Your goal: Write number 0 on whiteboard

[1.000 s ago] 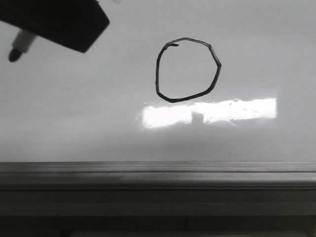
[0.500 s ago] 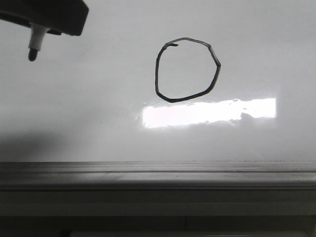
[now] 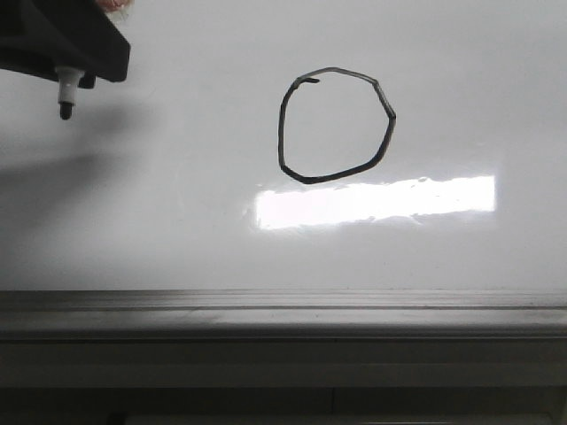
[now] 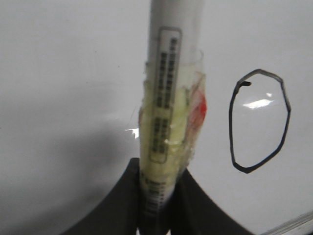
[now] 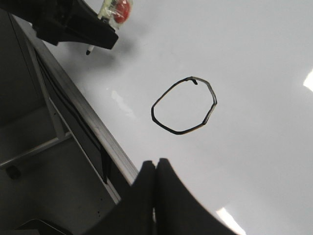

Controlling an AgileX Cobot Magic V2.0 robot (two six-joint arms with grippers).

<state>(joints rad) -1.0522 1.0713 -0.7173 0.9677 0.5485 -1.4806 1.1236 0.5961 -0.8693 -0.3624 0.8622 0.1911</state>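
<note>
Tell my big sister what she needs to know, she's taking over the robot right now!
Left gripper: shut on the white marker pen, held off the board up at the front view's far-left corner, black tip pointing down.
Right gripper: shut, holding nothing, above the board.
The thin black hand-drawn number 0 sits mid-board on the glossy whiteboard, closed loop with a small tick at the top.
Done: the writing looks finished.
Left: probably just parking the marker.

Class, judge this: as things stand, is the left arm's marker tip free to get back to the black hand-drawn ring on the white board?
Probably yes. The marker tip sits off to the ring's left, with only bare glossy whiteboard between them.
</note>
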